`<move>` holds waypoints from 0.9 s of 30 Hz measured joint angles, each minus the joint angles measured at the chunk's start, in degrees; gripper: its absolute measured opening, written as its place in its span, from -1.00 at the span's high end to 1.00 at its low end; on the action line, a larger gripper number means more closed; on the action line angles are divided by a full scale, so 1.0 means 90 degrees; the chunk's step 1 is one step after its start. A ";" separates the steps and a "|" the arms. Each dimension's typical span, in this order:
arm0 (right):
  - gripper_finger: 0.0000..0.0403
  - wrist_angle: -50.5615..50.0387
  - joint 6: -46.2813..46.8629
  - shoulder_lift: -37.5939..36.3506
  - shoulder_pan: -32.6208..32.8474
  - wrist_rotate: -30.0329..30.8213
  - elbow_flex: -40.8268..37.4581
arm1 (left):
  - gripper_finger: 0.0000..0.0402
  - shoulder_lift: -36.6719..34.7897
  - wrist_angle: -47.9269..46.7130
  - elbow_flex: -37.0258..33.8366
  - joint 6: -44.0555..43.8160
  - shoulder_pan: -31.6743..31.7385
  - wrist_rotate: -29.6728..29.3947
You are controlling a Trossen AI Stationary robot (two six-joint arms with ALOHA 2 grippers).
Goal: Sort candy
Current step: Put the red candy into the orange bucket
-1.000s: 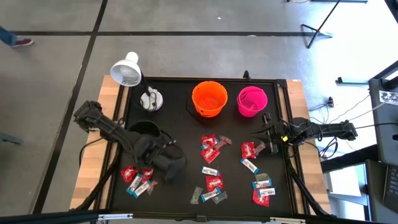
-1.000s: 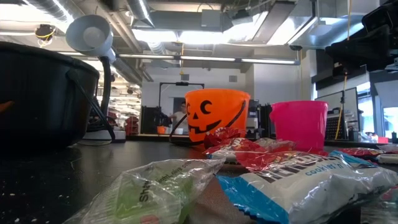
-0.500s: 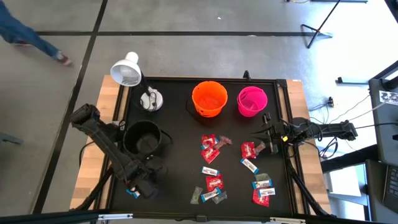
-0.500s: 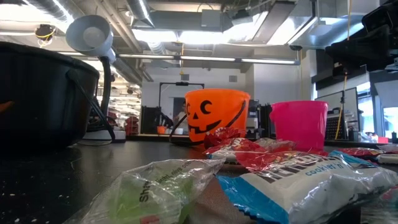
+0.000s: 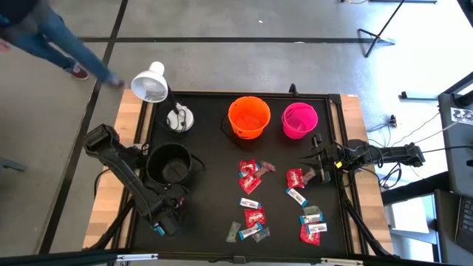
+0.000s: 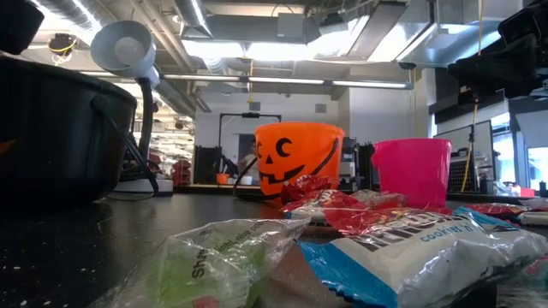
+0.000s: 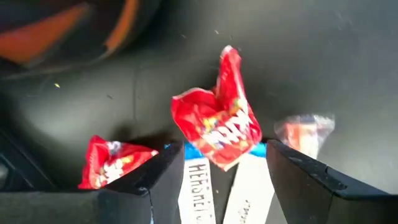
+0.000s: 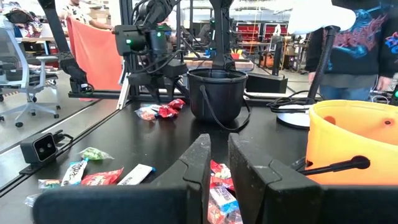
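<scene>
While the left gripper stands wide open low over a red candy and blue-and-white candy near the black bucket, the right gripper waits at the table's right edge, fingers narrow, empty. More candy lies mid-table, below the orange bucket and pink bucket.
</scene>
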 joint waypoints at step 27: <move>0.71 0.0002 0.0000 -0.0001 0.0000 -0.0001 0.0000 | 0.02 0.0598 0.0247 -0.0015 -0.0304 0.0073 0.0252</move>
